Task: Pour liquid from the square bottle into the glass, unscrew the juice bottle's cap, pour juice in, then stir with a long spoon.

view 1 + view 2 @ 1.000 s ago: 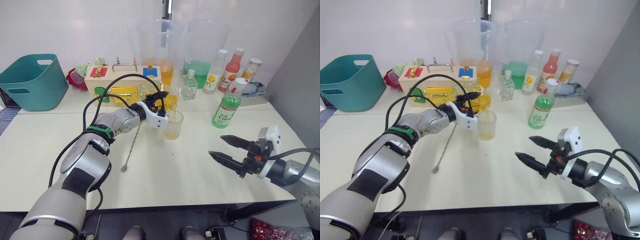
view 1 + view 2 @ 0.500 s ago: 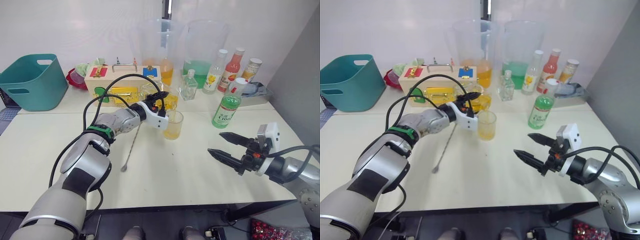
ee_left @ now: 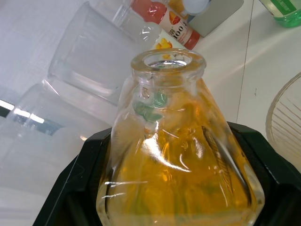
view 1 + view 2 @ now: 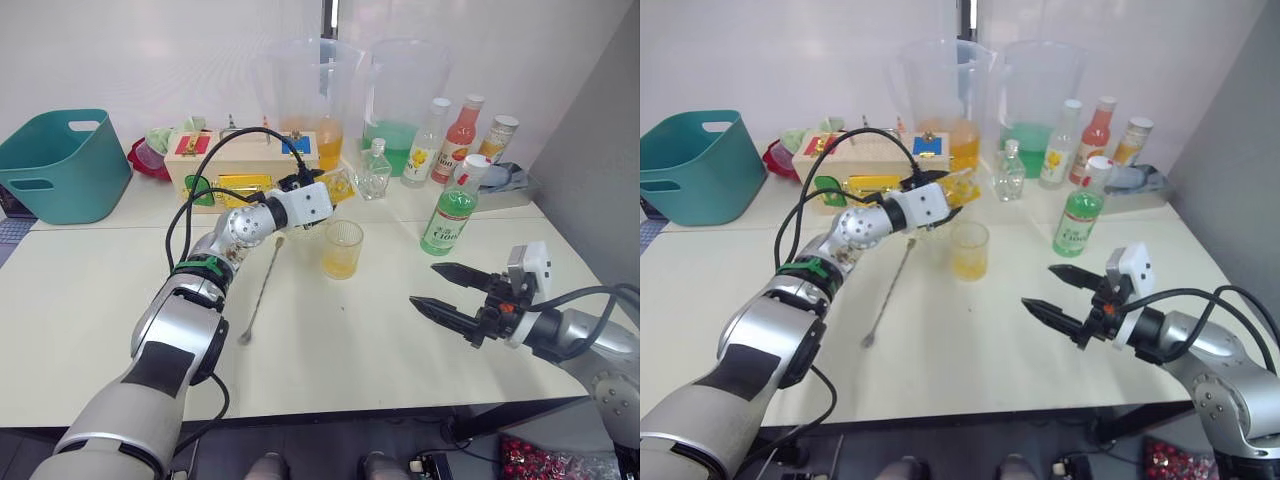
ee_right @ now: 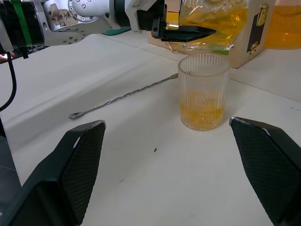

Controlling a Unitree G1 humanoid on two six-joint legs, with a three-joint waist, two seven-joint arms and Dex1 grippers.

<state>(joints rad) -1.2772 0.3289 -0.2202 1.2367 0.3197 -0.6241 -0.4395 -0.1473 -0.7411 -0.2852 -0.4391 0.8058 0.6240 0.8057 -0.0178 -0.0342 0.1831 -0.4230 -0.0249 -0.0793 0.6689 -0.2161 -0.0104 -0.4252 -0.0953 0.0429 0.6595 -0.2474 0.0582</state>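
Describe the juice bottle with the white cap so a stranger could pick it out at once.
Start at the two big clear pitchers at the back of the white table. The juice bottle stands alone on the robot's right, nearer than the bottle row. Green liquid and green label set it apart.

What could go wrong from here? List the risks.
1. The left pincer holds the open square bottle above and behind the glass; it holds plenty of amber liquid with no cap, so a tilt or jolt could spill it on the table.
2. Setting the bottle down may knock the glass, which already contains liquid.
3. The long spoon lies beside the left arm, so a sweep could push it away.
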